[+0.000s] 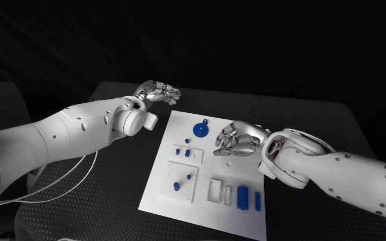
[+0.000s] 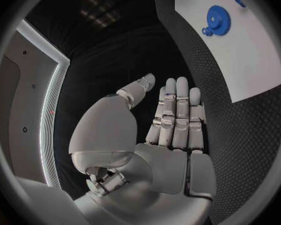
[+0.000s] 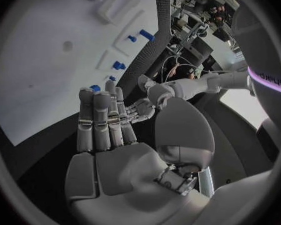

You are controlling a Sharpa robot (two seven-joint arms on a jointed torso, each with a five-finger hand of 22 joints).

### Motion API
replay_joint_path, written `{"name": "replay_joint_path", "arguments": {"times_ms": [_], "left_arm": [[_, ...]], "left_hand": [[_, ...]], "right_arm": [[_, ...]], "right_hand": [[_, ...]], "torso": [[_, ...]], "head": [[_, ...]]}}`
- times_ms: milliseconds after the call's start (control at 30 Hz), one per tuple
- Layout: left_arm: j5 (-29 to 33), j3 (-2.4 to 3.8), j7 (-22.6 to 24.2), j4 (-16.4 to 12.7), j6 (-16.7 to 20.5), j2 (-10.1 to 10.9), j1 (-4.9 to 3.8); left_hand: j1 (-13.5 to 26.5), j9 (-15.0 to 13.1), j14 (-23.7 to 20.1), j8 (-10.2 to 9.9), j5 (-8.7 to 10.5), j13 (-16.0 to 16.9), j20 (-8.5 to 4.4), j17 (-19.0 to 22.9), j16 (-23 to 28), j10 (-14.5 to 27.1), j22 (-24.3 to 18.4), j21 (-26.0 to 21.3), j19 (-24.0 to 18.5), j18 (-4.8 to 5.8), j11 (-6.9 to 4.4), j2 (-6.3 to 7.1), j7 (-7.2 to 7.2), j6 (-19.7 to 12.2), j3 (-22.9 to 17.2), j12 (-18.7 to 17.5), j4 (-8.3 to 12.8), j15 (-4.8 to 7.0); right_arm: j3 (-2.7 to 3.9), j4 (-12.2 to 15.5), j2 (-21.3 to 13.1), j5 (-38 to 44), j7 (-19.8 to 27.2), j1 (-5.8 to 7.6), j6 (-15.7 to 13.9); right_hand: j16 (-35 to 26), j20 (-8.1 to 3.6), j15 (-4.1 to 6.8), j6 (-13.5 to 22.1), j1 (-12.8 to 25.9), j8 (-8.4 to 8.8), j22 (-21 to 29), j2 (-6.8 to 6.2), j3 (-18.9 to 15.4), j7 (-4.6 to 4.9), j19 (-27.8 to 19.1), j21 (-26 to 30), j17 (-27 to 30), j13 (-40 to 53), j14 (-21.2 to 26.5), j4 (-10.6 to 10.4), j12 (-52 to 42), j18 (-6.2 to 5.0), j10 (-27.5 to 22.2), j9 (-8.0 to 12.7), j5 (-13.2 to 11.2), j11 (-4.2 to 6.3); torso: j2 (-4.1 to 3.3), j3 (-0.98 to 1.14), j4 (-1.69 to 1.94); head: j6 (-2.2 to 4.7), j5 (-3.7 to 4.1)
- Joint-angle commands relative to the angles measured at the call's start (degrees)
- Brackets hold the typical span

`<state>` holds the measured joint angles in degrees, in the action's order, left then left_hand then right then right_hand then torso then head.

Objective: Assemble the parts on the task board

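Head view: task board (image 1: 165, 196) is the white plate mid-table, use it as the reference. Left hand (image 1: 158, 92) hangs just off the board's far-left corner, over bare table, nothing in it; fingers look loosely curled from here. Right hand (image 1: 236, 139) sits over the board's right side, near the far end, just beside the blue gear (image 1: 200, 128). Fingers bent inward, and I see no part in them. Small blue pegs (image 1: 182, 152) stand mid-board, one blue knob (image 1: 176, 186) and a smaller peg in the near-left plate, two blue bars (image 1: 243, 197) at the near-right edge.

Left wrist view: left hand (image 2: 172, 120) flat, fingers straight and together, thumb out to the side, holding nothing. Blue gear (image 2: 218, 20) lies on the board well ahead of the fingertips.

Right wrist view: right hand (image 3: 106, 122) also extended and empty, palm over the board's edge, small blue pegs (image 3: 118, 65) beyond the fingertips.

My read: nothing is picked yet, so this is the approach before a pick. The gear looks the likeliest target. Next move needs the right hand to drop and pinch one part cleanly without nudging its neighbours.
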<state>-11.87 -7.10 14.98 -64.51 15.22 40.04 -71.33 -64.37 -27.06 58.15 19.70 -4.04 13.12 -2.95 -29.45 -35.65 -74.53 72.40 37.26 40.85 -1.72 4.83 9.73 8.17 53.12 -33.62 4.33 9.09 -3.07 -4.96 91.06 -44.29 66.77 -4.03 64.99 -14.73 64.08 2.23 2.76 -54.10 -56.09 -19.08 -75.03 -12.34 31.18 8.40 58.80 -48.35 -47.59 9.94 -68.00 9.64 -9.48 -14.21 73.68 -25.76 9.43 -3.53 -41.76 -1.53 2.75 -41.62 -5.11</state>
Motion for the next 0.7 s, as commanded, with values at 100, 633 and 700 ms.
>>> {"name": "replay_joint_path", "arguments": {"times_ms": [100, 633, 700], "left_arm": [[1.65, 0.01, 1.17, 0.2, -1.7, 0.06, 0.16], [1.66, -0.18, 1.2, -2.19, -3.06, 0.9, 1.15], [1.66, -0.24, 1.33, -2.72, -3.18, 1.14, 1.2]], "left_hand": [[1.91, 0.1, 0.42, 0.39, -1.74, -0.08, 0.34, -0.73, 0.88, 0.48, 0.39, -0.57, -0.18, -0.1, -0.04, -0.31, 0.07, -0.53, 2.4, -0.08, 0.23, -0.01], [5.67, 0.37, 0.64, 0.32, -0.24, -0.31, 0.34, -2.06, 2.15, 1.04, 0.79, -1.4, -0.07, -0.22, 0.14, 0.62, 0.09, -0.69, 5.24, -0.23, -0.94, -0.01], [6.56, 0.42, 0.68, 0.32, -0.41, -0.34, 0.33, -2.29, 2.37, 1.07, 0.87, -1.54, -0.05, -0.24, 0.14, 0.9, 0.09, -0.7, 5.69, -0.22, -1.33, -0.01]], "right_arm": [[-0.05, 1.06, -3.2, -8.01, -4.93, 0.86, 9.53], [-1.78, 6.93, -11.14, -13.64, -21.56, 0.9, 21.95], [-1.97, 7.46, -11.52, -13.64, -23.25, 0.92, 22.3]], "right_hand": [[0.37, -0.76, 2.48, -1.19, 0.71, -1.52, -0.4, 1.04, -3.46, -0.62, 0.88, 0.21, 0.18, 15.32, -1.01, 0.6, -18.25, -0.78, -2.67, -2.67, -1.0, 2.6], [9.34, -4.46, 4.46, -1.2, 6.73, -0.8, -1.15, 4.12, -3.99, -3.06, 6.62, -5.13, -8.66, 49.59, -5.16, -4.46, -55.98, -0.79, -7.24, -7.42, 0.55, 4.63], [10.0, -5.01, 4.61, -1.62, 7.57, -0.8, -1.18, 4.92, -4.47, -3.23, 7.11, -5.86, -9.41, 54.49, -5.49, -4.52, -60.25, -0.79, -4.49, -7.73, 0.6, 4.78]], "torso": [[0.31, 0.26, -0.63], [0.73, 0.8, -1.47], [0.79, 0.71, -1.53]], "head": [[0.6, 2.13], [-0.72, 5.64], [-0.86, 5.95]]}}
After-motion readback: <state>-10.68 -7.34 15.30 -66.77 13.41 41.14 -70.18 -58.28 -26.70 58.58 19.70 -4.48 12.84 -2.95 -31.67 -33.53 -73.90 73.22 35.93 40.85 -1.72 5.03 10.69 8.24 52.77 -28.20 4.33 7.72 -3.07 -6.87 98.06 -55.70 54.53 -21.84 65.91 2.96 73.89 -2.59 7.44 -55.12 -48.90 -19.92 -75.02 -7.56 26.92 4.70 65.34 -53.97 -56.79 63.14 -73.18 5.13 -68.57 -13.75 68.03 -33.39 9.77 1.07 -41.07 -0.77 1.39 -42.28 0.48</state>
